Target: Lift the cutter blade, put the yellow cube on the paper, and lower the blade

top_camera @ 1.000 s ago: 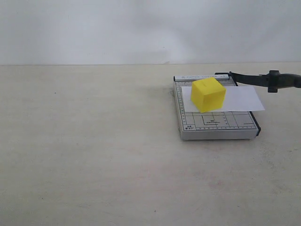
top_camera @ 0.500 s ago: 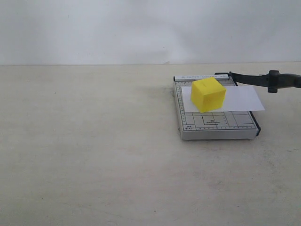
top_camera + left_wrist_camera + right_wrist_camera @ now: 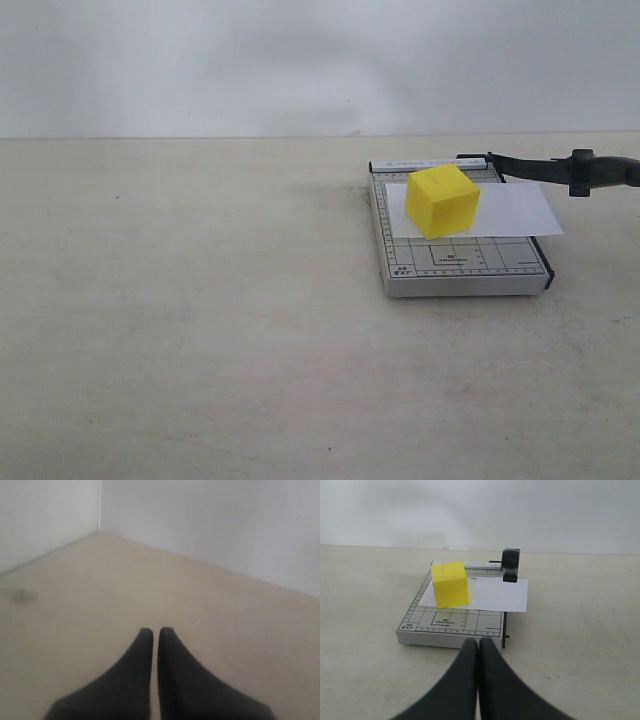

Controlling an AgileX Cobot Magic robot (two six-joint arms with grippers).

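Note:
The yellow cube (image 3: 442,200) rests on the paper (image 3: 515,210), which lies across the grey gridded cutter base (image 3: 460,268). The cutter blade (image 3: 545,166) stands raised off the base, its thick handle end jutting right past the paper. In the right wrist view the cube (image 3: 449,584), the paper (image 3: 497,595) and the blade handle (image 3: 510,565) lie beyond my right gripper (image 3: 479,640), which is shut and empty just short of the base's near edge (image 3: 445,639). My left gripper (image 3: 155,630) is shut and empty over bare table. Neither gripper shows in the exterior view.
A pale beige table (image 3: 200,320) spreads left of and in front of the cutter. A white wall (image 3: 300,60) backs it. The left wrist view shows a corner where two walls (image 3: 98,505) meet the table.

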